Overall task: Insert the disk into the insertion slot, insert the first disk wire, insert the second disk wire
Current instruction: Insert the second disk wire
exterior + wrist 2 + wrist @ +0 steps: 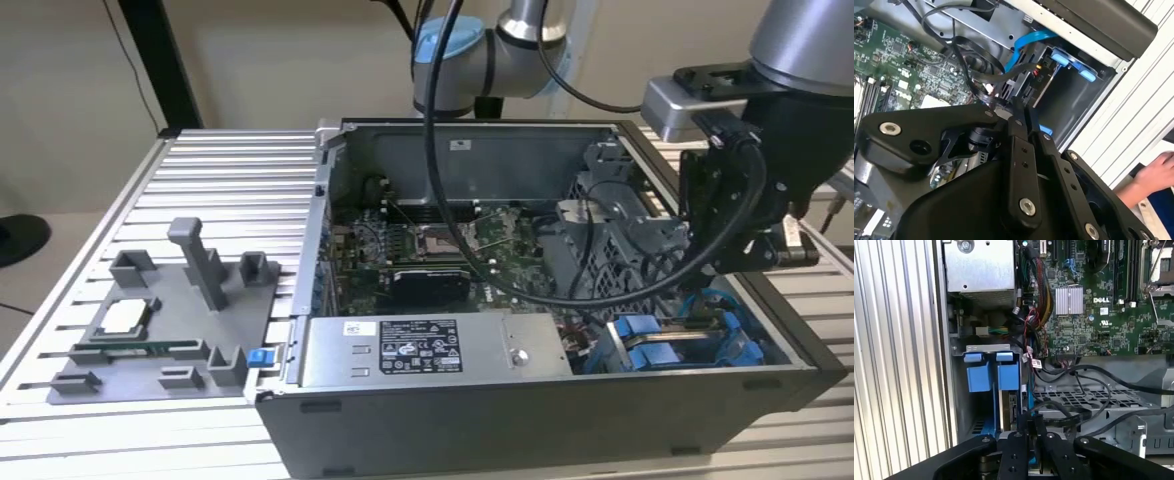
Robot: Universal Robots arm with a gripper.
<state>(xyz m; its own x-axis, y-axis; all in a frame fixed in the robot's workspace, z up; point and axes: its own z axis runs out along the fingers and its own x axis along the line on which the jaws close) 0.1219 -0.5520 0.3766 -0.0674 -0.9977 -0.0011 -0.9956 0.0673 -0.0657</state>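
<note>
The insertion slot point(986, 347), a grey metal bay, is at the case's corner beside the outer wall; in the exterior view it lies at the front right point(683, 342). The disk's bright blue frame point(1008, 377) stands edge-on inside it, most of the drive hidden below. My gripper point(1034, 423) hangs just over the bay's inner side with its black fingers point(1015, 165) pressed together. A black disk wire point(1058, 406) loops from the cage to the fingertips, which are shut on its end. A blue flat cable point(1026, 46) and a red, yellow and black wire bundle point(1039, 67) run into the bay.
The grey power supply box point(414, 350) fills the case's front edge. The motherboard point(1094, 315) and a perforated metal cage point(1089, 400) border the bay. A person's hand point(1154, 175) rests outside the case. A grey fixture tray point(160, 320) sits on the ribbed table at the exterior view's left.
</note>
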